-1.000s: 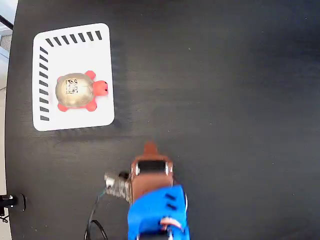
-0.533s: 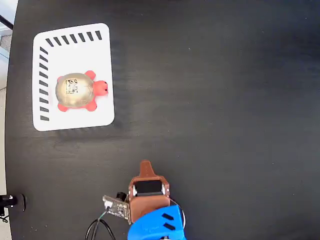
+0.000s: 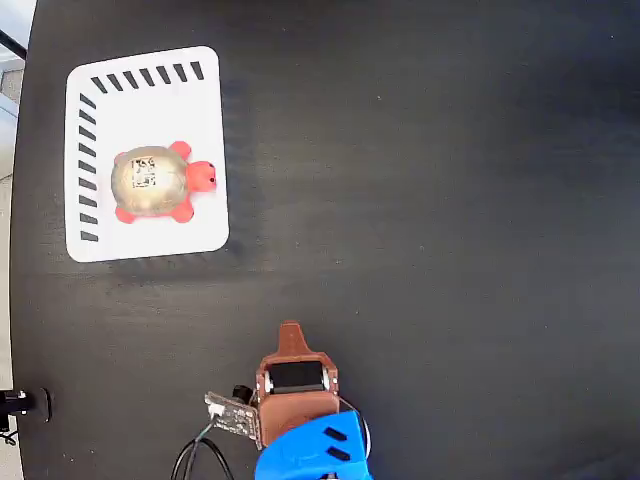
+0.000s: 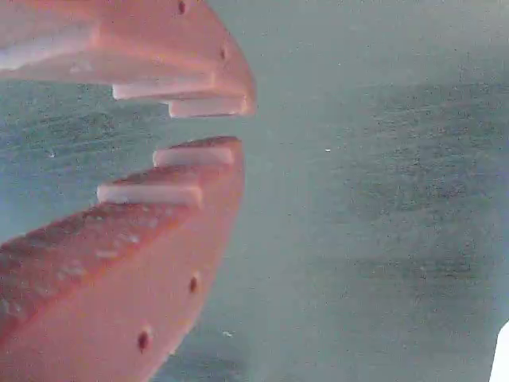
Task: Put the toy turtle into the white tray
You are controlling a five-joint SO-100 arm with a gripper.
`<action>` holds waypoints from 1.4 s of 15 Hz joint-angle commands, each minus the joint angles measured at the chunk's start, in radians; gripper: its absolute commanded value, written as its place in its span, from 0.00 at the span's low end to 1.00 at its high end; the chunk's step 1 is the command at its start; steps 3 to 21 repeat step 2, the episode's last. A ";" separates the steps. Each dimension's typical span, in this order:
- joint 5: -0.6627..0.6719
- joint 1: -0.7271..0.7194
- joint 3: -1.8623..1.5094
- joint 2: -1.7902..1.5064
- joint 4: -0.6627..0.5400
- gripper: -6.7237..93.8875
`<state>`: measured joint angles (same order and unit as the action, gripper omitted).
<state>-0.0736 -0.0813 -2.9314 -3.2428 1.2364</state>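
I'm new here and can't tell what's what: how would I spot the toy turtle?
Find the white tray with black stripes at the upper left of the black table in the fixed view. The toy turtle sits on it: gold domed shell with a square code mark, red head and feet.

Fixed view: overhead, looking straight down on the desk (image 3: 450, 200), arm at the bottom edge. Wrist view: close behind the gripper (image 4: 231, 127), facing bare desk surface, shared by both.
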 commanded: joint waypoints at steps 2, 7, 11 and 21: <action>-0.006 -0.021 0.008 -0.011 0.012 0.06; -0.006 -0.021 0.008 -0.011 0.012 0.06; -0.006 -0.021 0.008 -0.011 0.012 0.06; -0.006 -0.021 0.008 -0.011 0.012 0.06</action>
